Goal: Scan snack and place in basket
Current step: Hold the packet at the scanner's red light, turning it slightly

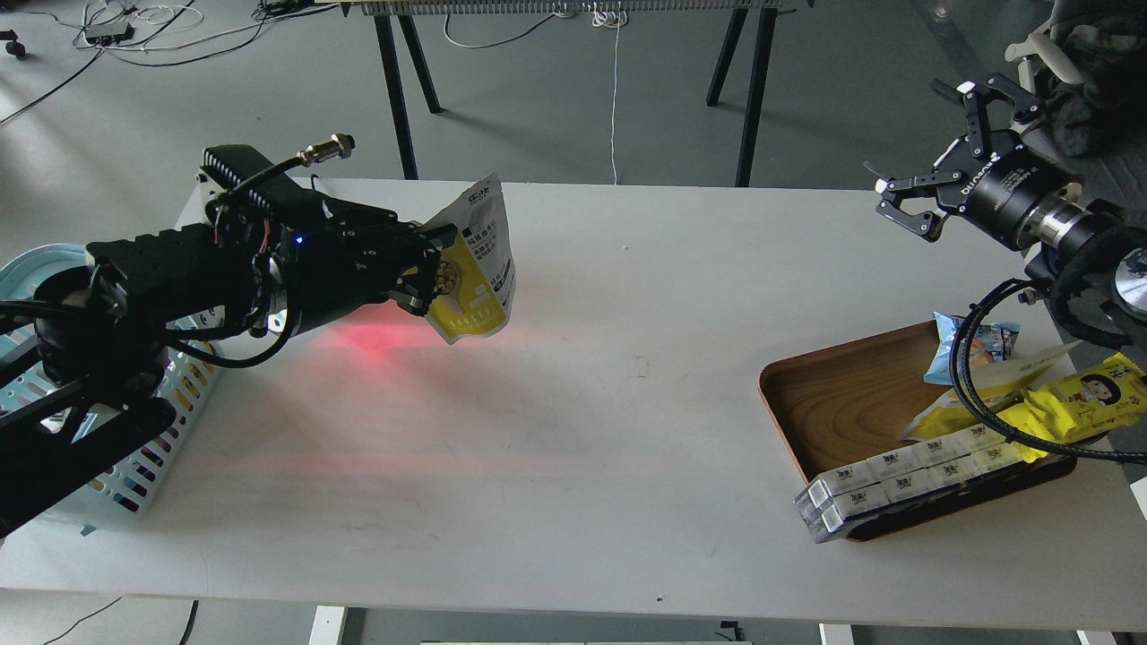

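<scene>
The snack, a yellow and white pouch with a round picture of beige balls, hangs upright above the left part of the white table. My left gripper is shut on the pouch's left edge. A red glow lies on the table under the gripper. The light blue basket with slotted sides stands at the table's left edge, mostly hidden behind my left arm. My right gripper is open and empty, raised above the table's far right corner.
A brown wooden tray at the right holds a small blue packet, a bright yellow wrapper with a cartoon face, another yellow pouch and several white boxes. Black table legs stand on the floor behind.
</scene>
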`<state>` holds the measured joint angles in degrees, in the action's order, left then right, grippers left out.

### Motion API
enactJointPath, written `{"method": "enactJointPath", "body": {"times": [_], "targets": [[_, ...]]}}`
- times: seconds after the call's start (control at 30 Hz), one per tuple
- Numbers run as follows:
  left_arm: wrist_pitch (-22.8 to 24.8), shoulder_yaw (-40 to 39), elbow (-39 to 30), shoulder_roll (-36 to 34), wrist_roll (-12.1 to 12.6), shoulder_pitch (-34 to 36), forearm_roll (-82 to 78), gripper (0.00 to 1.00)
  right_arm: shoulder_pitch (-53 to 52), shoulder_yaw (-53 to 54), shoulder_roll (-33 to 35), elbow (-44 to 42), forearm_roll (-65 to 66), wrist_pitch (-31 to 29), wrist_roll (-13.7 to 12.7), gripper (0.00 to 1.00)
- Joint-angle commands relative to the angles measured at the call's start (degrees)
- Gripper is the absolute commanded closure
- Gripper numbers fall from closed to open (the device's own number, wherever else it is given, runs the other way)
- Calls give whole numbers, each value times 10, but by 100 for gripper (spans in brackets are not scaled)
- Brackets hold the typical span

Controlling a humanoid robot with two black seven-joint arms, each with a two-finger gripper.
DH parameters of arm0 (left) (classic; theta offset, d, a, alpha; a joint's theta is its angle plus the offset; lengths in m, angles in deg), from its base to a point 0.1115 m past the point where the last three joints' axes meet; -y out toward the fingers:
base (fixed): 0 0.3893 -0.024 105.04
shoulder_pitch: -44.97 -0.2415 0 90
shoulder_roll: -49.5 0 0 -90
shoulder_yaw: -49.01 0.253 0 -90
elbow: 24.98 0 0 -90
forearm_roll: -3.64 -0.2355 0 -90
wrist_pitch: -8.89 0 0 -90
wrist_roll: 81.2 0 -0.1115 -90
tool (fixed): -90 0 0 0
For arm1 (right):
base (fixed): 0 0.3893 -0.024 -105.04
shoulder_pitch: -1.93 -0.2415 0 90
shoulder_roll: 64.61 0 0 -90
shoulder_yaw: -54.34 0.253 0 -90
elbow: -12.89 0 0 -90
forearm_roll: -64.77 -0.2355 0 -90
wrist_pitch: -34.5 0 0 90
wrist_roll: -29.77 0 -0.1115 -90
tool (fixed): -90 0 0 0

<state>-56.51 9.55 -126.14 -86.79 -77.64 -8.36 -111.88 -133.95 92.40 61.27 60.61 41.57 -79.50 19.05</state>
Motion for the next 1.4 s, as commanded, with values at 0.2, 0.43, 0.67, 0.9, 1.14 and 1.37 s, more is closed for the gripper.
{"method": "enactJointPath", "body": {"times": [0.2,0.43,0.67,0.9,1.14,1.37], "targets": [[4,7,0,-64,-47,1,2,98,0,0,0,0,0,1,0,3],[10,6,0,-97,-125,1,3,98,0,-1,-7,0,1,2,0,3],[7,4,0,-103,-178,0,3,98,0,-1,-8,-1,1,2,0,3],[-3,2,0,-99,-162,1,11,98,1,-1,-8,-1,1,2,0,3],[-3,-4,0,-105,-97,2,11,98,5,-1,-12,0,1,2,0,3],[-3,-12,0,-98,-96,3,11,98,5,-1,-12,0,1,2,0,3]]}}
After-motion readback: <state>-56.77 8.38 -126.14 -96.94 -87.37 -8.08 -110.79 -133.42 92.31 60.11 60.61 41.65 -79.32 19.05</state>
